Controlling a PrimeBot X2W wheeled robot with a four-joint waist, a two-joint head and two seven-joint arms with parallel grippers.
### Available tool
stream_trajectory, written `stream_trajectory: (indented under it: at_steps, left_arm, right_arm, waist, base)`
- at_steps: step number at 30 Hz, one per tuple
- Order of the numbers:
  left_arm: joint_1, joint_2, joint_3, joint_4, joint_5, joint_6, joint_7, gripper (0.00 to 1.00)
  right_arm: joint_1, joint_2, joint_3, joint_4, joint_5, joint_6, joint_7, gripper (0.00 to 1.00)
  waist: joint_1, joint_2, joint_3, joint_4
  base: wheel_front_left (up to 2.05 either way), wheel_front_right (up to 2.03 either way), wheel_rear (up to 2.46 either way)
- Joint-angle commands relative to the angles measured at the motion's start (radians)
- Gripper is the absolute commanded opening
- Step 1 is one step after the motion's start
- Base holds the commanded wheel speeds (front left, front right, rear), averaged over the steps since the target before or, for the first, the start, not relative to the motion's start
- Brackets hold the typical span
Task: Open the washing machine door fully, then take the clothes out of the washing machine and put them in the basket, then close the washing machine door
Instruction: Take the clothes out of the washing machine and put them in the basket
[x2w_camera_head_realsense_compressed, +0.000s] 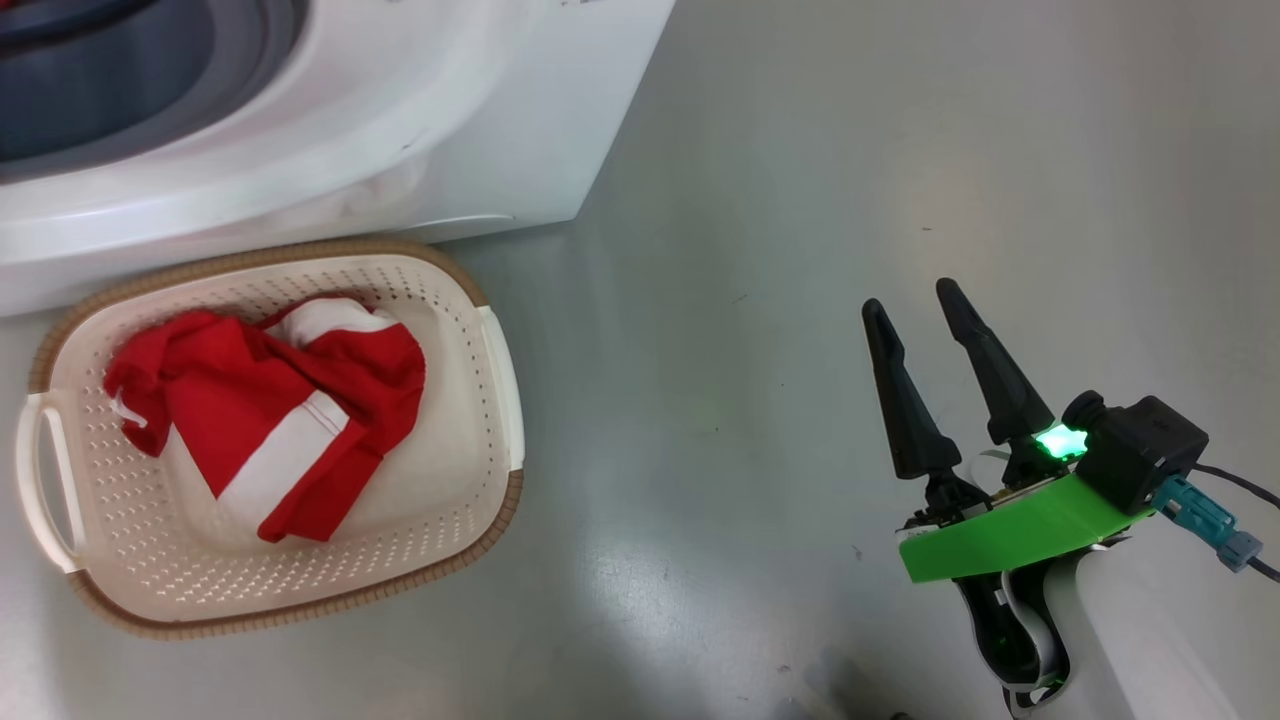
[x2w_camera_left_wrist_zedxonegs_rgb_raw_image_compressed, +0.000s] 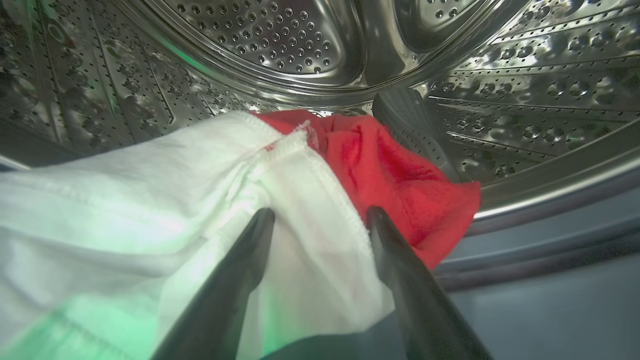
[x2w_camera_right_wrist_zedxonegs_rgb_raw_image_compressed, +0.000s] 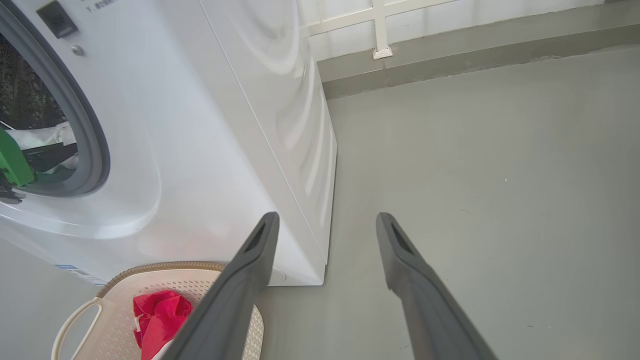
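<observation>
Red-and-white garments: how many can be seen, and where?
2. One red-and-white garment lies in the basket. A second garment lies in the washing machine drum, at the open left gripper's tips. More may be hidden beneath it.

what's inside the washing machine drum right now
A red and white garment lies low in the steel drum; the left gripper, jaws open, reaches over its white part. Whatever is beneath the fabric is covered.
</observation>
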Motion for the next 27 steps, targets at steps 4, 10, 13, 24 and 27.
stream_trajectory:
  at_steps: [4, 10, 13, 24, 27]
  left_arm:
    - [0.001, 0.060, -0.005, 0.006, 0.005, -0.001, 0.005, 0.38]
    - [0.003, 0.062, -0.016, 0.014, 0.001, -0.003, 0.003, 0.00]
    - [0.002, 0.059, -0.018, 0.016, -0.005, -0.003, 0.000, 0.00]
    - [0.137, 0.008, 0.055, -0.249, -0.098, -0.017, -0.006, 0.00]
    - [0.226, -0.017, 0.089, -0.374, -0.118, -0.022, -0.006, 0.00]
  right_arm:
    - [-0.003, -0.001, 0.023, -0.025, 0.022, 0.008, -0.006, 1.00]
    - [-0.003, -0.001, 0.024, -0.026, 0.021, 0.008, -0.006, 1.00]
    - [-0.003, -0.001, 0.022, -0.024, 0.020, 0.008, -0.006, 1.00]
    - [0.011, -0.001, -0.008, -0.017, 0.010, 0.008, -0.006, 1.00]
    - [0.020, -0.001, -0.015, -0.015, 0.003, 0.008, -0.006, 1.00]
  waist:
    - [0.0000, 0.0000, 0.000, -0.001]
    - [0.0000, 0.0000, -0.001, 0.001]
    - [0.0000, 0.0000, -0.003, 0.005]
    - [0.0000, 0.0000, -0.045, 0.047]
    - [0.0000, 0.0000, -0.062, 0.064]
  base:
    - [0.00, 0.00, 0.00]
    - [0.00, 0.00, 0.00]
    - [0.00, 0.00, 0.00]
    - [0.00, 0.00, 0.00]
    - [0.00, 0.00, 0.00]
